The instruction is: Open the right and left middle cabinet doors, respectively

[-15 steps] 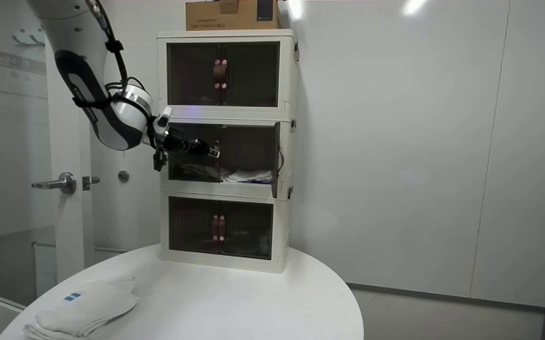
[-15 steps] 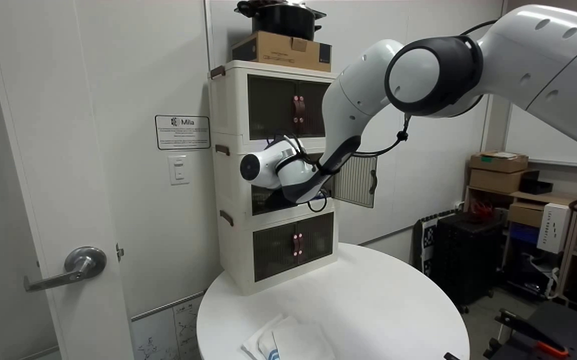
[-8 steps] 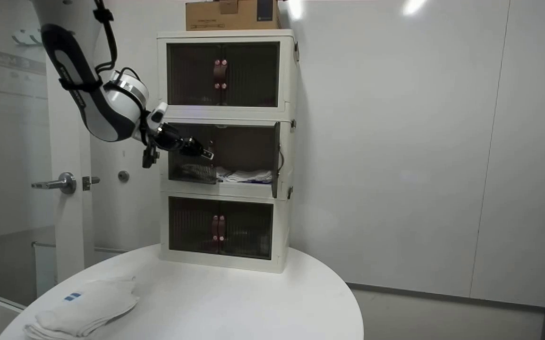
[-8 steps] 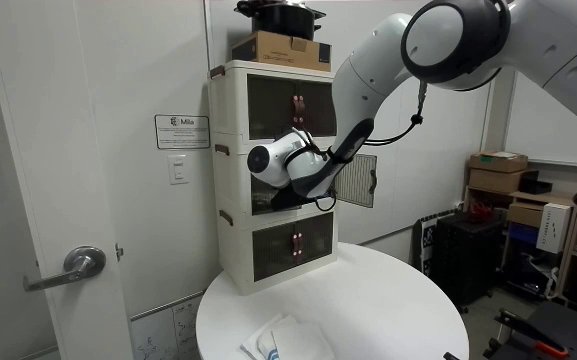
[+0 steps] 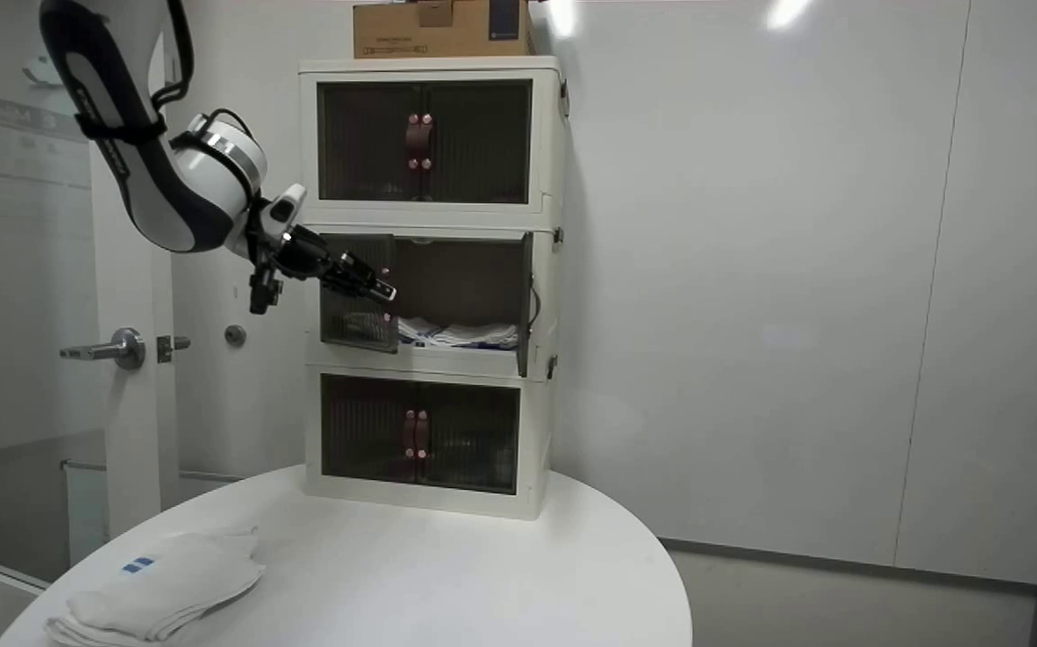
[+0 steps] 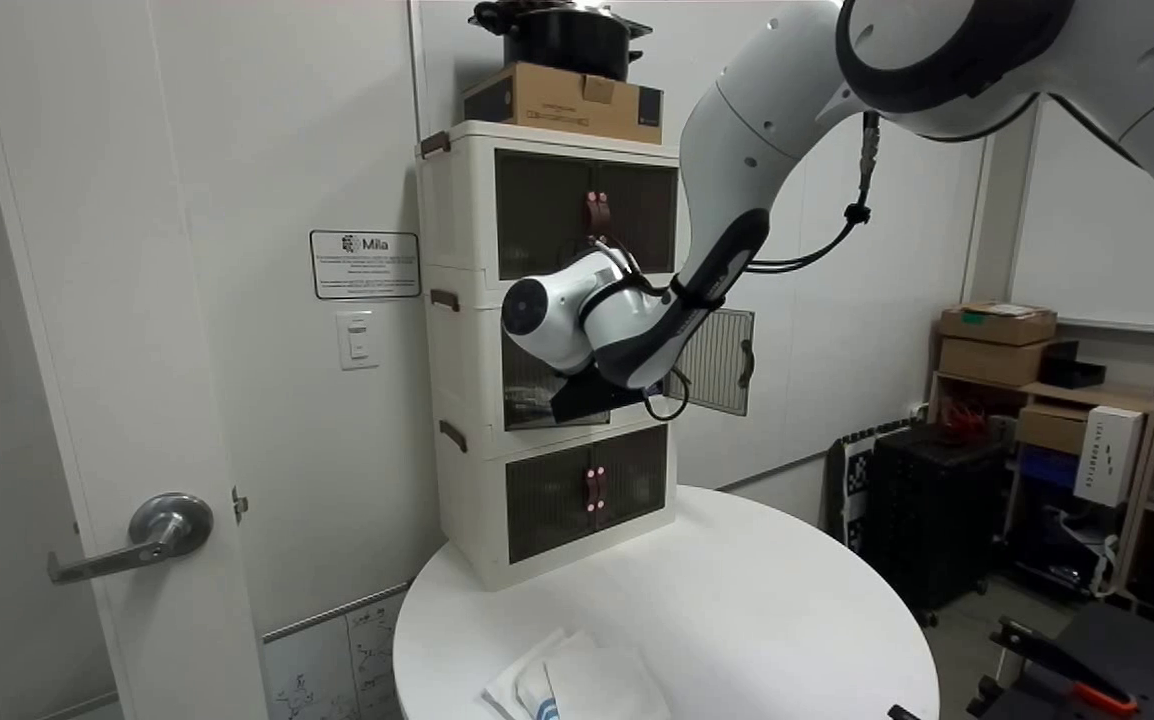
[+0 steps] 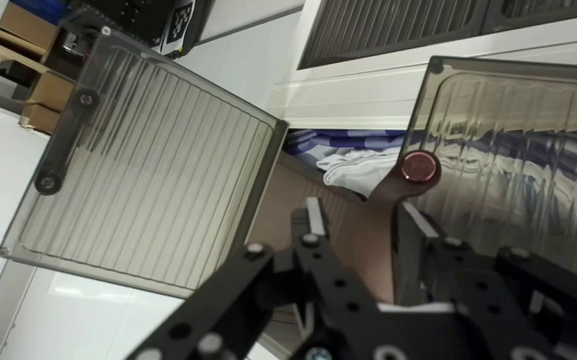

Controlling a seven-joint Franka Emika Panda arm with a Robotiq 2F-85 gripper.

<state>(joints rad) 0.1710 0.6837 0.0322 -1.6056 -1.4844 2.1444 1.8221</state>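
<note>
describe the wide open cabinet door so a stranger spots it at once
Look for the tall white cabinet standing on the round white table. Halfway up its front, on the right as you face it, is a smoky, ribbed see-through door. It is swung wide open, while the left middle door is only partly open and the top doors and bottom doors are shut.

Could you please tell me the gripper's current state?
Gripper: fingers apart, either side of the strap handle on the left middle door; not closed on it.

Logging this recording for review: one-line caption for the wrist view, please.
Right middle cabinet door wide open, left middle door ajar, parted fingers at its handle, folded cloths inside.
</note>
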